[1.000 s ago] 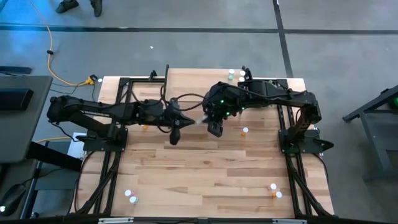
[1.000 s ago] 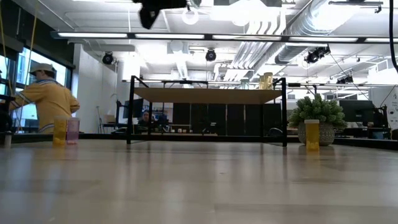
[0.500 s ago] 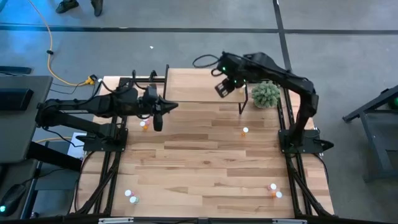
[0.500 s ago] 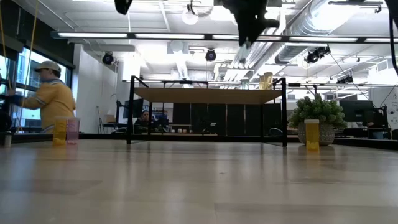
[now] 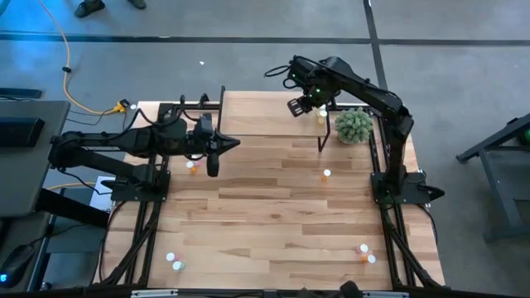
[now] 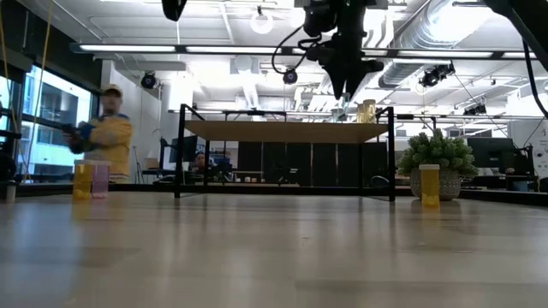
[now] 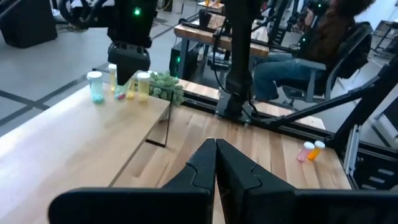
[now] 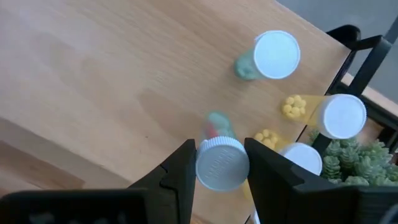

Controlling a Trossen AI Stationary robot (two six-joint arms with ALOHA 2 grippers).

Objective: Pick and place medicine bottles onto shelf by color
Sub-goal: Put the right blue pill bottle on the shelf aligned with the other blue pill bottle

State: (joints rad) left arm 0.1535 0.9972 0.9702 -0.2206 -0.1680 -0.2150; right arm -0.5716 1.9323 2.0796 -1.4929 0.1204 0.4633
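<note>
High view: the right end effector (image 5: 303, 105) hangs over the shelf (image 5: 265, 116) at its plant-side end; the left end effector (image 5: 212, 162), clenched and empty, waits over the surface (image 5: 265, 223).

Right wrist view: the right end effector grasps a white-capped bottle (image 8: 222, 163) above the shelf top, near four standing bottles (image 8: 277, 55).

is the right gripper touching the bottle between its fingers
Touching. The right wrist view shows the right gripper with both fingers pressed against the white cap of the bottle, no gap on either side, above the shelf.
</note>
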